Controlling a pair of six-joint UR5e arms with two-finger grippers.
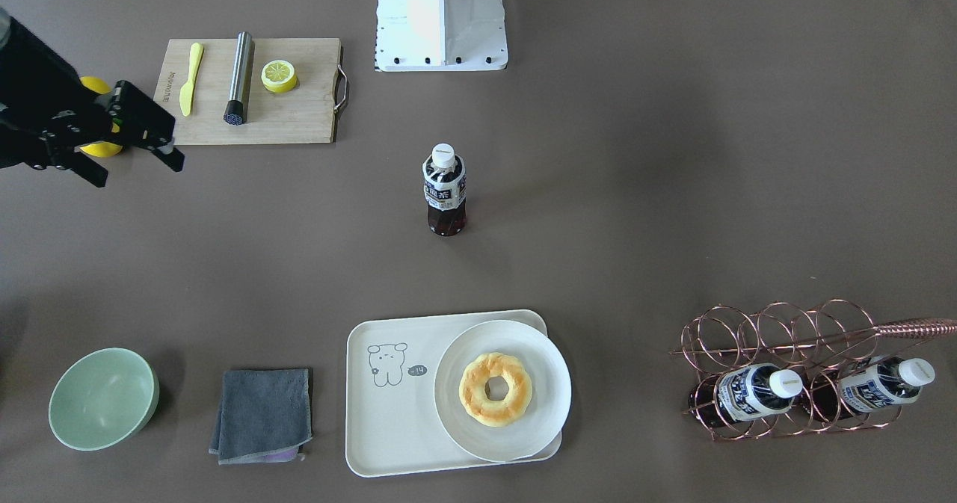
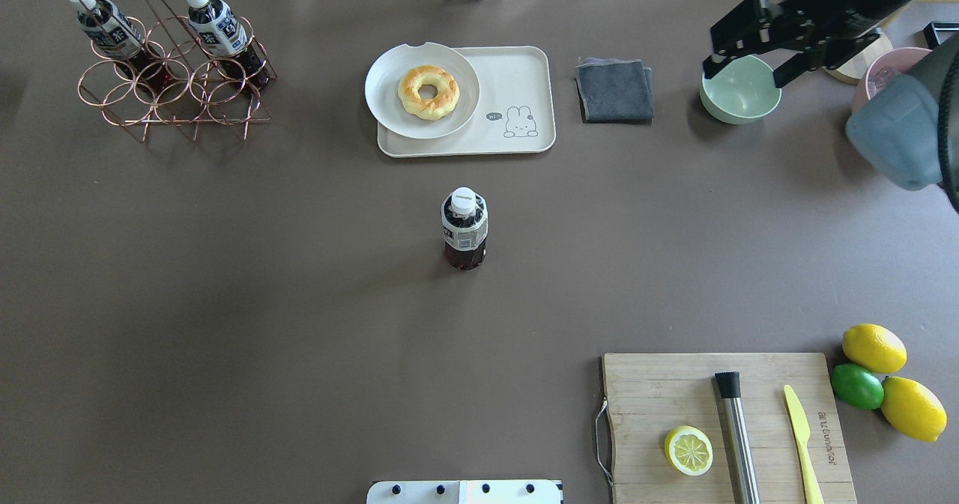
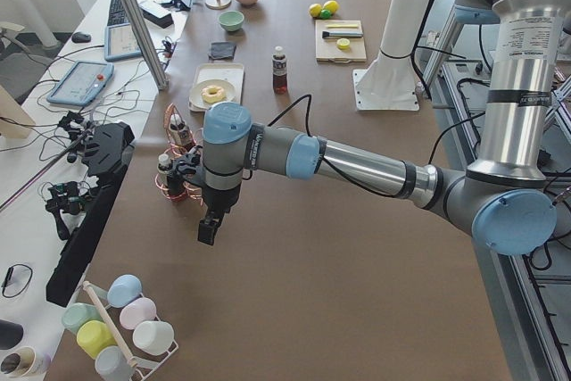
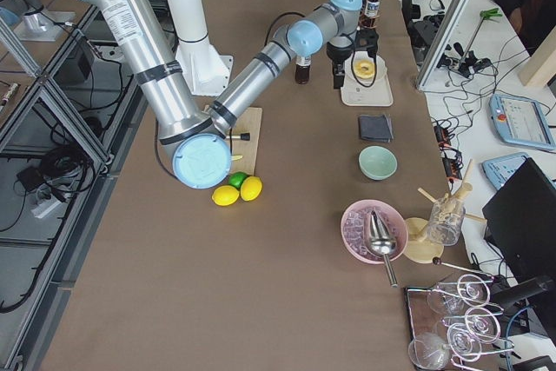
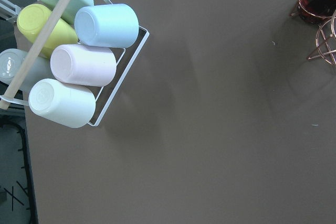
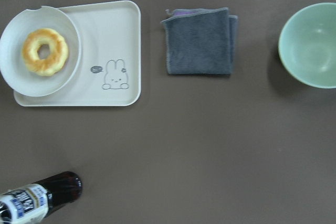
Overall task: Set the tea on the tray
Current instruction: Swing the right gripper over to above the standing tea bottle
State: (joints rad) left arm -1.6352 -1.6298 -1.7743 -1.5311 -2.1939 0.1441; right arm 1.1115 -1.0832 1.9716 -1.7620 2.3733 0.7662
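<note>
White plate (image 2: 380, 88) half across tray (image 2: 517, 77)

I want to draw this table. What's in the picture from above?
tea bottle: 1, brown, standing mid-table
tea bottles: 2, same, in copper rack, far left
tray: 1, cream, far centre
plate: 1, white, on tray, with golden donut
cloth: 1, grey, beside tray
bowl: 1, green, far right
cutting board: 1, wooden, near right, with lemon half, steel tube, yellow knife
lemons: 2 yellow, 1 green lime, beside board
right gripper: 1, black, open, upper right of picture
</note>
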